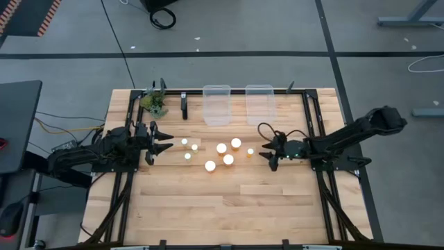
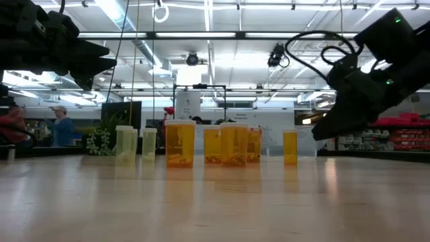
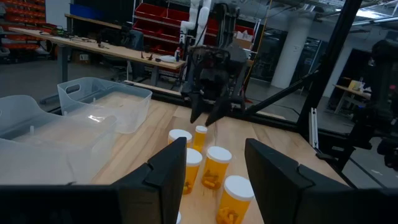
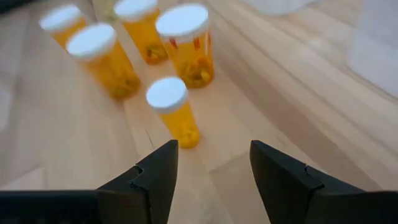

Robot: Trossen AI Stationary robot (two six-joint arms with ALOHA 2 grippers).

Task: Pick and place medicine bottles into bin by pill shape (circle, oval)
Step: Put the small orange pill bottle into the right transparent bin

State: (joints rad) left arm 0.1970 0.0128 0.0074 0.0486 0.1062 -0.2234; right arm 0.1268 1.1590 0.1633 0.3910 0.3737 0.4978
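**Right tool approaching nearest bottle: hazards and inventory**

The right tool (image 1: 269,154) hangs just beside the slim bottle (image 4: 173,111) at the near edge of the cluster, jaws part open and empty. The left tool (image 1: 158,142) waits at the cluster's other side, jaws open, empty.

Hazards:
- The slim bottle is light and upright; a finger striking its cap or side would likely tip or roll it.
- Wider bottles (image 4: 186,42) stand near behind it; overreach could knock them together.
- Pill shape is hard to read here; a wrong bin choice is possible.

Count:
- Bottles: eight on the table (image 1: 229,201), between the arms.
- Bins (image 1: 216,104): two, clear, at the far edge, apparently empty.
- Tools: two.
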